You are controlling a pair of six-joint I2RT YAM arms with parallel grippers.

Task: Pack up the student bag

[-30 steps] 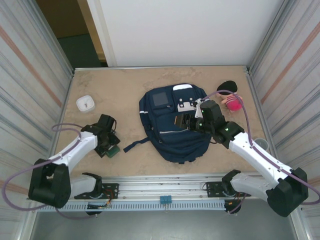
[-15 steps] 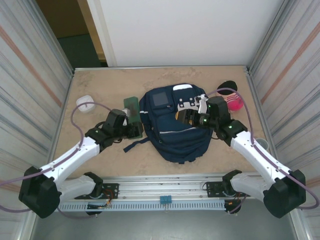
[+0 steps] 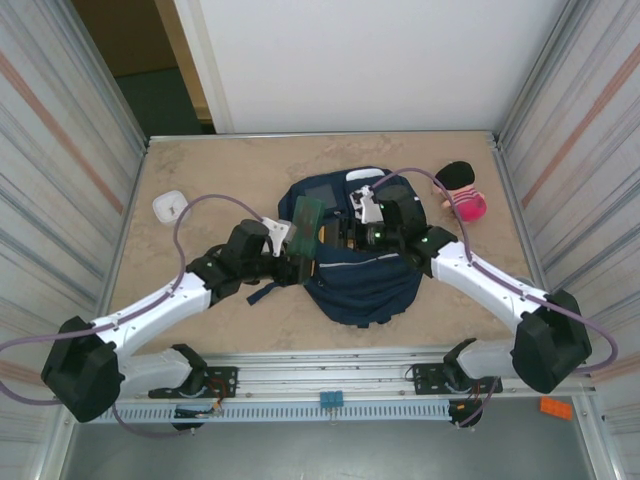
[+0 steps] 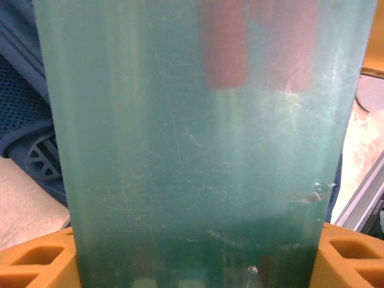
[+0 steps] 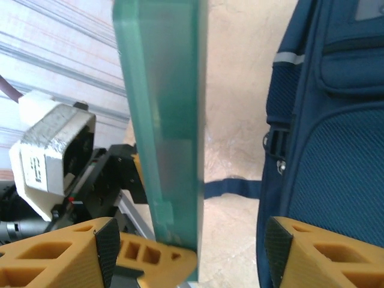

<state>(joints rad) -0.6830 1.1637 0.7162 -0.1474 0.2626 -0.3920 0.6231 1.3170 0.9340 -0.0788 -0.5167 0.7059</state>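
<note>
The student bag (image 3: pixel 365 290) lies flat in the middle of the counter (image 3: pixel 200 170), with its top end toward the far wall. The left hand (image 3: pixel 300 258) is at the bag's left edge and holds a flat green case (image 3: pixel 305 225) upright above that edge. In the left wrist view the case is translucent, with reddish shapes behind the plastic. One orange finger (image 4: pixel 36 261) is on each side of it, so this hand is closed on the case across its width. The right hand (image 3: pixel 347 235) is over the upper part of the bag and faces the left one. In the right wrist view its fingers (image 5: pixel 60 252) are wide apart and grip nothing. The case stands edge-on between them, close to the finger at the left of that view, and I cannot tell if they touch. A pink toy (image 3: pixel 468 205) lies near the bag's far right corner. A small white box (image 3: pixel 170 207) is well apart at the left.
</note>
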